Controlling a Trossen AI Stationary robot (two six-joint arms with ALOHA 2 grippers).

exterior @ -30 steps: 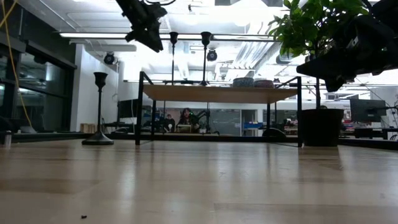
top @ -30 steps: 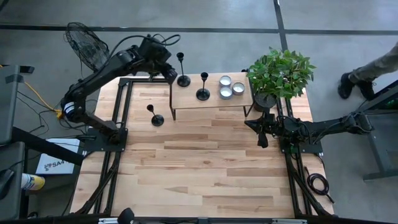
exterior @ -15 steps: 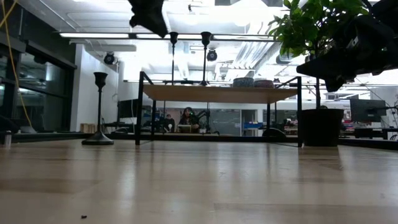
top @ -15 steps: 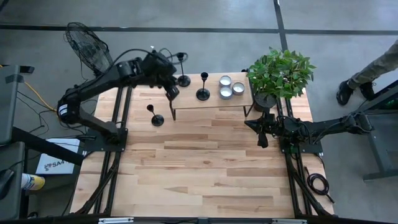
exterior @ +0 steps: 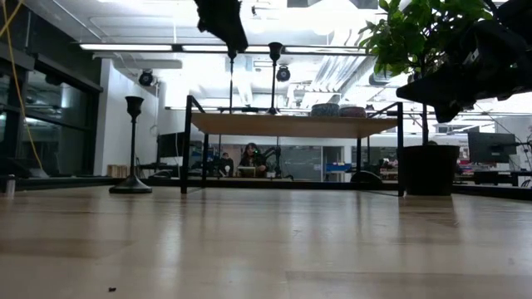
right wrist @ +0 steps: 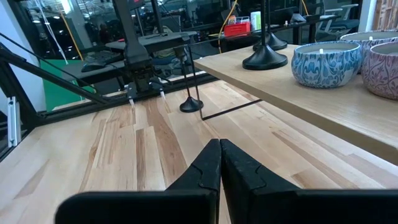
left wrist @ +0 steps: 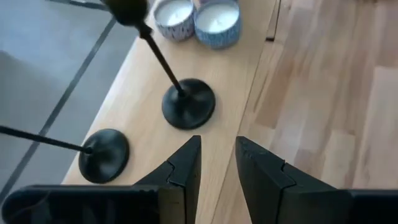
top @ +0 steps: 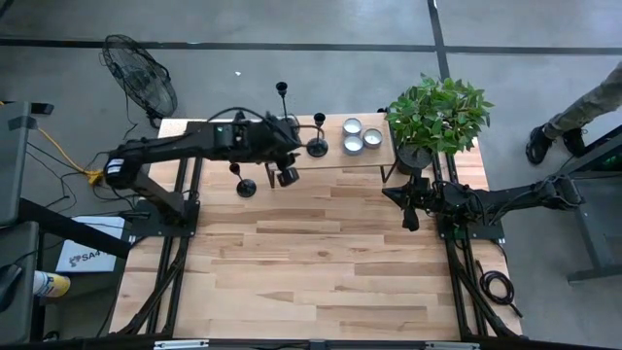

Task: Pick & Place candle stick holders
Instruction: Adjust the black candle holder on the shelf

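Three black candlestick holders show. Two stand by their round bases on a small raised wooden shelf (top: 360,158): a tall one (top: 281,89) and a shorter one (top: 318,146); their bases show in the left wrist view (left wrist: 104,154) (left wrist: 188,104). The third (top: 245,187) stands on the table left of the shelf and also shows in the low view (exterior: 133,145). My left gripper (top: 287,177) (left wrist: 217,152) hovers over the shelf's near edge, slightly open and empty. My right gripper (top: 409,216) (right wrist: 219,155) waits shut and empty at the table's right.
Three tin candles (top: 360,138) sit on the shelf's right part. A potted plant (top: 437,115) stands at the far right of the table, above my right arm. A fan (top: 141,73) and a person's legs (top: 583,107) are off the table.
My left gripper has swung from behind the shelf's far left corner toward the table's near edge and a little right, passing over the shelf's left end to its near edge. The holders have stayed in place.
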